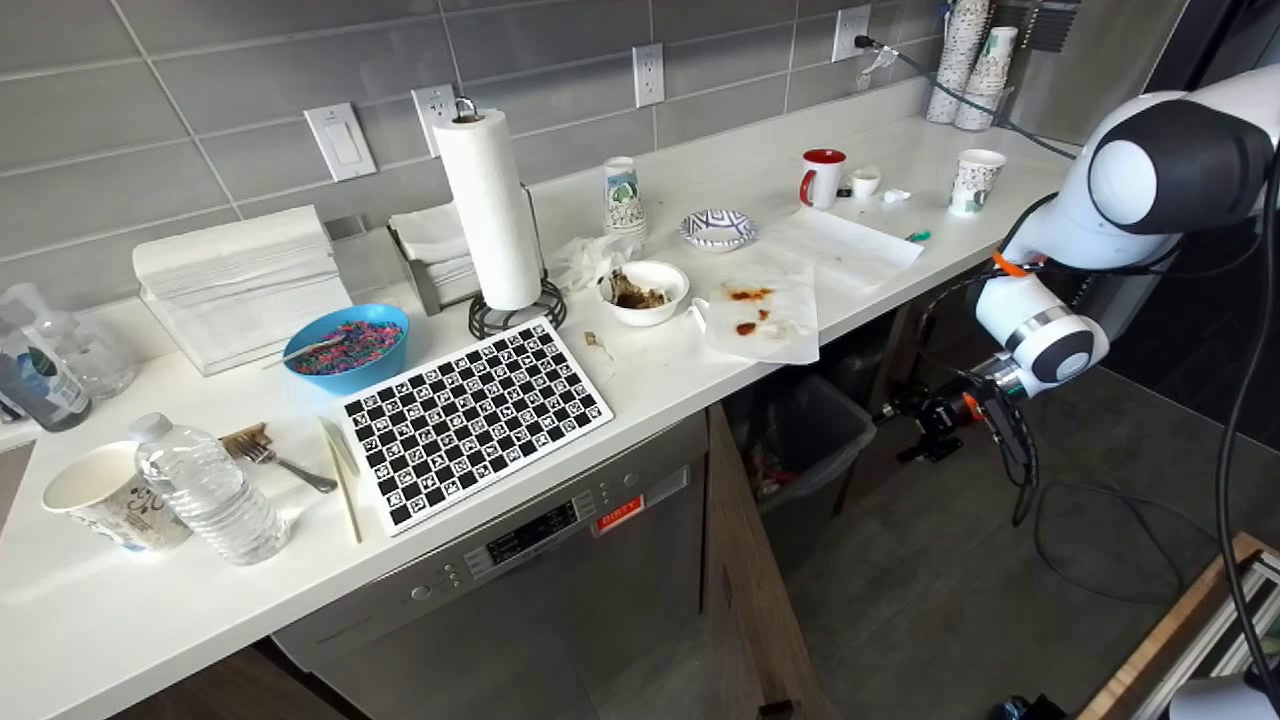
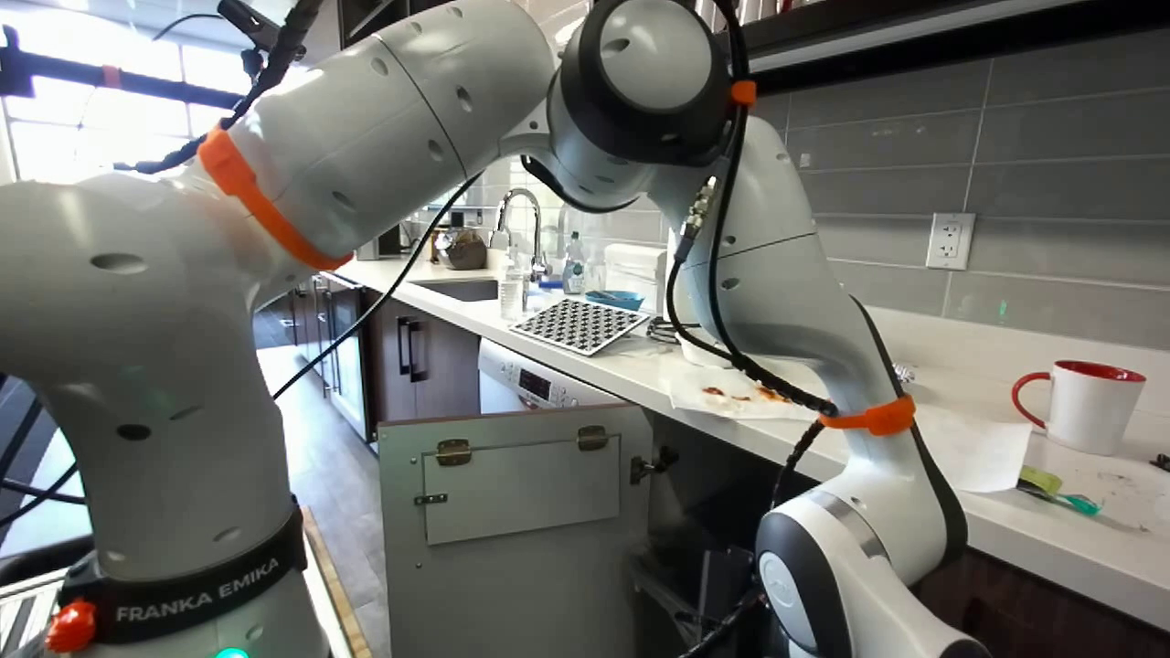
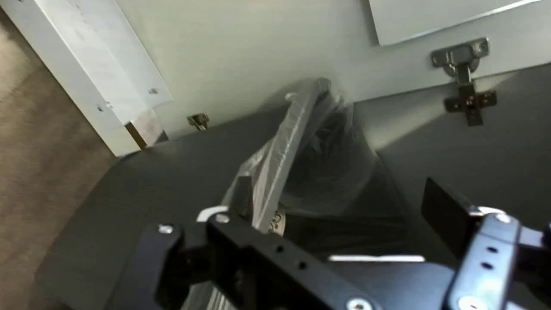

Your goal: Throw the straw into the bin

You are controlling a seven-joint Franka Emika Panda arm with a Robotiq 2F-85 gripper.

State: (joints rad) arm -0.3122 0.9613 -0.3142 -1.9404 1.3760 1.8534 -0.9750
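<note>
The dark grey bin (image 1: 840, 455) stands in the open cabinet under the counter, lined with a clear bag; its rim also shows in the wrist view (image 3: 282, 161) and its edge in an exterior view (image 2: 665, 594). My gripper (image 1: 898, 432) is at the bin's side, near its rim. In the wrist view the gripper's (image 3: 343, 200) fingers are wide apart with nothing between them; the left finger overlaps the bin rim. No straw shows in the gripper. A thin pale stick (image 1: 346, 495) lies on the counter; I cannot tell whether it is a straw. The bin's contents are mostly hidden.
The open cabinet door (image 1: 755, 590), also in an exterior view (image 2: 512, 557), stands beside the bin. The counter edge (image 1: 690, 392) overhangs it. A stained paper (image 1: 770, 315), a white bowl (image 1: 655, 312), a water bottle (image 1: 215, 495) and a red-rimmed mug (image 1: 825, 182) stand on the counter.
</note>
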